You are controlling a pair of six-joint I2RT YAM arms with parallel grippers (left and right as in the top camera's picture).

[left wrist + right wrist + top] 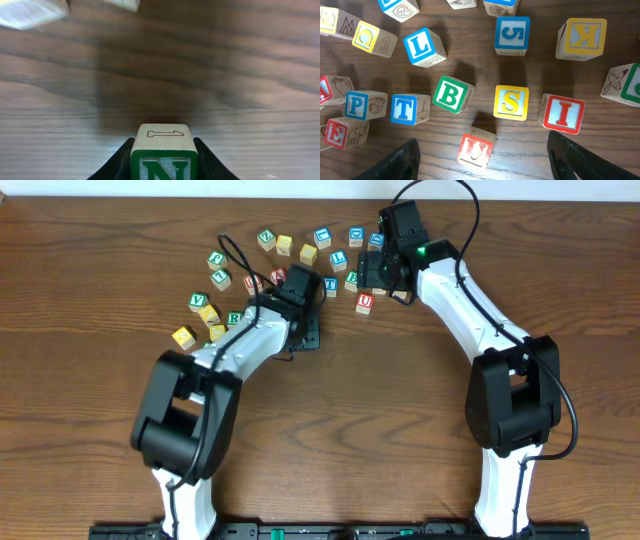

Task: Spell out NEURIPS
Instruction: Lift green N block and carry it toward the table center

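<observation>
My left gripper (162,150) is shut on the green N cube (162,156) and holds it just above bare wood; in the overhead view that cube is hidden under the left gripper (306,332). My right gripper (482,142) hangs open over a red U cube (476,150), one finger on each side and well apart from it. Behind the U lie a yellow S (511,102), a red I (563,114), a blue P (361,105) and a red E (340,132). A green R (234,318) lies left of the left arm. The right gripper (372,280) sits just behind the red U (365,303).
Other letter cubes lie among them: green B (451,95), blue T (406,109), blue L (422,46), blue 5 (511,35), yellow K (582,36). More cubes form an arc at the back left (208,312). The brown wooden table (400,400) stretches toward the front.
</observation>
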